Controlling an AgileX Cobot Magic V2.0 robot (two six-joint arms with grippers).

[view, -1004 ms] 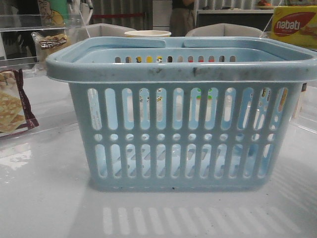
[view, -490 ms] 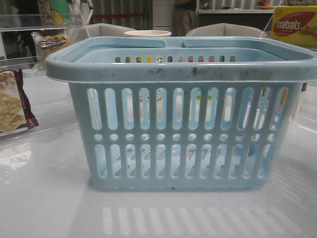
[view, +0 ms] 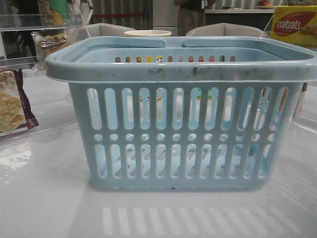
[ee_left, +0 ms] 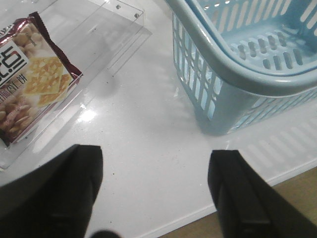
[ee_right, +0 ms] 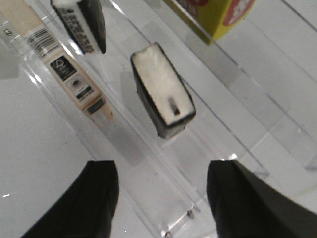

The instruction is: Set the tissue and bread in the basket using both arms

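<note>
The light-blue basket stands in the middle of the table and looks empty; it also shows in the left wrist view. The bread packet lies on a clear shelf at the far left back. My left gripper is open and empty over bare table near the front edge, left of the basket. My right gripper is open and empty above a clear acrylic shelf. A small black and white tissue packet lies just beyond its fingertips. Neither gripper shows in the front view.
A maroon-edged cracker bag lies on a clear tray left of the basket, also in the front view. A second black packet, a beige barcoded box and a yellow box lie near the tissue. A yellow Nabati box stands back right.
Only a person in the background has shifted to the right. The basket and the packets have not moved.
</note>
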